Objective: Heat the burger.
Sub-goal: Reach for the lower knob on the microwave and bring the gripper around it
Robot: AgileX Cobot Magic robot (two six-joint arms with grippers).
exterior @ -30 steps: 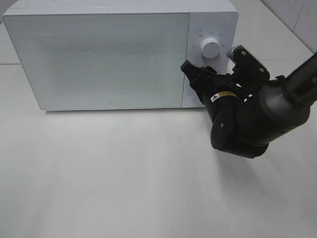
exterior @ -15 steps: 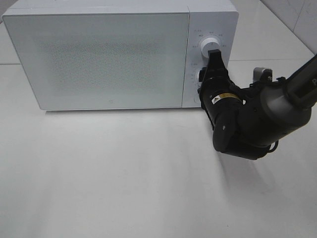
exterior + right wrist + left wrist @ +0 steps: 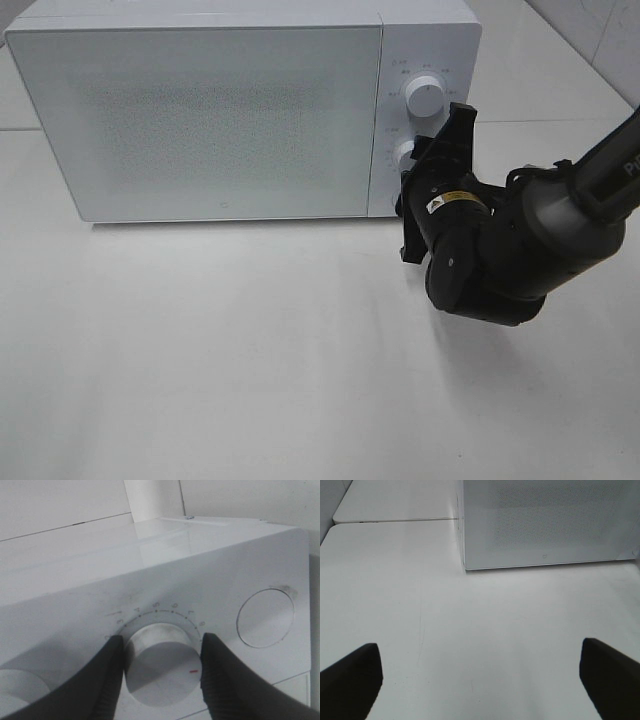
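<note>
Digits 4, 5, 6 and 8 can be read in the scale around the lower dial, which also bears a short red mark. The marks by the upper dial are too small to read. A yellow and black label sits on the right arm, and a tiny logo low on the door cannot be made out.

One white microwave stands toward the far edge of the white counter, its door closed. Its panel carries two dials and one flat round button. The right fingers press on both sides of the lower dial, and the arm hides the panel's lower part in the high view. The left fingers are spread wide above bare counter in front of the microwave.

Where the burger is cannot be told; the dotted door shows nothing behind it.
</note>
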